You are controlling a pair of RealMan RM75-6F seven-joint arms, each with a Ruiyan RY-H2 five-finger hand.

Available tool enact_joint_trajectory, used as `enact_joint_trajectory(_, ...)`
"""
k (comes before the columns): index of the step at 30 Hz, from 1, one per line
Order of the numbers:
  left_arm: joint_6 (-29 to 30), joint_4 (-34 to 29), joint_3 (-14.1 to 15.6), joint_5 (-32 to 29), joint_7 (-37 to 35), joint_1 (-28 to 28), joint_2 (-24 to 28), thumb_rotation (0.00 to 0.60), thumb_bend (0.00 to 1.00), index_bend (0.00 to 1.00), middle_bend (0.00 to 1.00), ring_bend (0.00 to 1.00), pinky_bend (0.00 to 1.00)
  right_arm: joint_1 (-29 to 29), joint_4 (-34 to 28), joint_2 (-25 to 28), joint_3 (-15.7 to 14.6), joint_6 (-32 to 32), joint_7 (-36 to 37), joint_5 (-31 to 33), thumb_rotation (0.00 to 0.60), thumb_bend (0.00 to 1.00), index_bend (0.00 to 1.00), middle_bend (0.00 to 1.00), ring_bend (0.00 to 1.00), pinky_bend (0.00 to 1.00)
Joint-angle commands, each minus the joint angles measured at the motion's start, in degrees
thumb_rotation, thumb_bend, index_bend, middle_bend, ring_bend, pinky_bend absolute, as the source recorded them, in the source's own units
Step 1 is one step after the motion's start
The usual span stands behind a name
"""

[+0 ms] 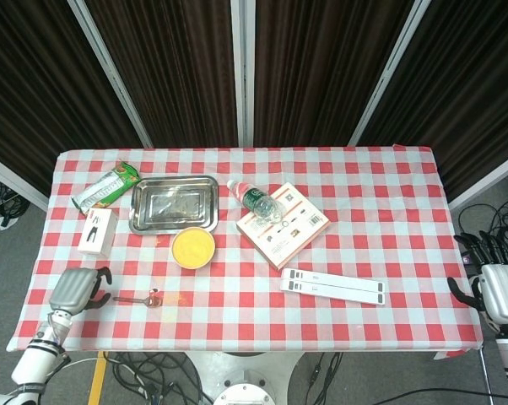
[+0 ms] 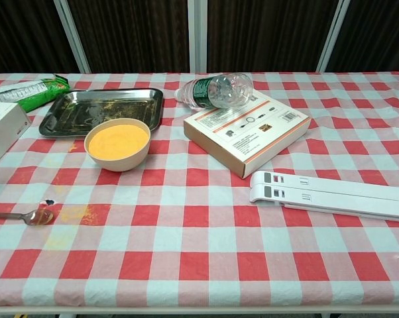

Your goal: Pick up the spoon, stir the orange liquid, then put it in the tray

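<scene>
A small metal spoon [image 1: 138,299] [image 2: 24,215] lies flat on the checked cloth near the front left, its bowl stained orange. The bowl of orange liquid [image 1: 193,247] [image 2: 117,142] stands behind it, in front of the steel tray [image 1: 174,203] [image 2: 100,110]. My left hand [image 1: 75,288] hovers over the table's left edge, just left of the spoon's handle, fingers apart and holding nothing. My right hand [image 1: 494,287] stays off the table's right edge, fingers spread and empty. Neither hand shows in the chest view.
A water bottle [image 1: 256,200] leans on a flat white-and-orange box [image 1: 283,224]. A long white stand [image 1: 334,286] lies front right. A small white box [image 1: 97,232] and a green snack bag [image 1: 105,188] sit at the left. Orange spills mark the cloth by the spoon.
</scene>
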Motion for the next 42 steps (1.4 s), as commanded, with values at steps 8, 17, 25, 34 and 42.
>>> enact_joint_trajectory(8,-3.3,0.6,0.5,-3.3,0.7,-1.6,-3.7,0.6,0.39,0.57,0.94,0.88,0.94,-0.4,0.1,0.1,-0.1,0.1,0.1,0.4,0.6,0.26,0.14,0.13,0.02,0.06)
enact_joint_trajectory(17,-4.4,-0.5,1.4,-4.1,2.8,-2.3,-4.7,0.6,0.39,0.58,0.94,0.89,0.94,-0.4,0.4,-0.1,-0.2,-0.3,0.4,0.5,0.6,0.26,0.14,0.13,0.02,0.06)
enact_joint_trajectory(25,-4.1,0.5,1.6,-5.7,4.0,-2.0,-5.6,0.6,0.39,0.58,0.94,0.89,0.94,-0.5,0.5,0.0,-0.2,-0.2,0.5,0.6,0.6,0.26,0.14,0.13,0.02,0.06)
enact_joint_trajectory(34,-3.6,1.3,1.5,-6.8,5.5,-2.1,-6.2,0.6,0.39,0.62,0.95,0.9,0.94,-0.6,0.5,-0.1,-0.3,0.0,0.6,0.5,0.6,0.26,0.14,0.13,0.02,0.06)
enact_joint_trajectory(42,-3.9,0.7,1.4,-7.5,6.5,-2.4,-5.5,0.6,0.39,0.63,0.95,0.9,0.94,-0.8,0.6,0.1,-0.2,0.3,0.8,0.5,0.6,0.26,0.14,0.13,0.02,0.06)
